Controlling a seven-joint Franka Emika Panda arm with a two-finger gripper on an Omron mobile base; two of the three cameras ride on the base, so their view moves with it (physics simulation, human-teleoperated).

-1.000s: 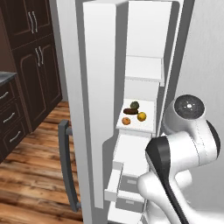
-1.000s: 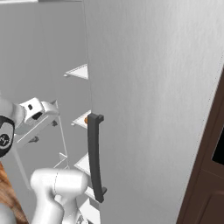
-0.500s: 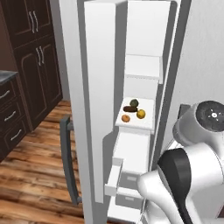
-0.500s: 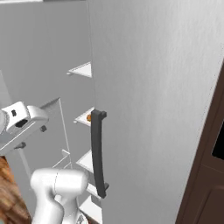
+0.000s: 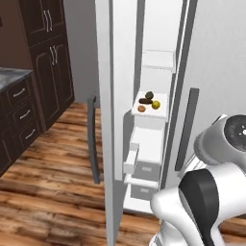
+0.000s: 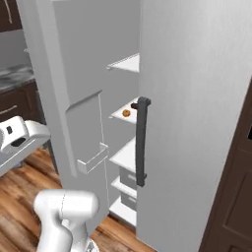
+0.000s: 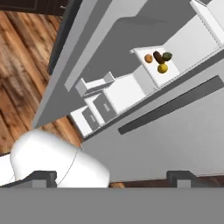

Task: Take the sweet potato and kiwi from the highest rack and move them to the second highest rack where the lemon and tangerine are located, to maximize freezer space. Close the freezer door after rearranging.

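Four foods are seen together on one freezer shelf.
The sweet potato (image 5: pixel 145 101), lemon (image 5: pixel 155 104), tangerine (image 5: pixel 141 108) and a dark green kiwi (image 5: pixel 150 94) lie close together on a white shelf (image 5: pixel 161 111) inside the freezer (image 5: pixel 158 62). The freezer door (image 5: pixel 108 120) is wide open. The jaws are spread wide, away from the food, with nothing held.

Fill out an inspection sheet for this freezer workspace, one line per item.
Surface: white freezer shelves; top rack bare where visible.
Job's things: sweet potato, kiwi, lemon and tangerine together on the second rack.
Freezer door: standing open, dark bar handle outside.
Clutter: nothing seen.
Grippers: gripper open, empty, well back from the shelves.
Cables: nothing seen.
Surroundings: wooden floor, dark cabinets, grey freezer drawers shut.
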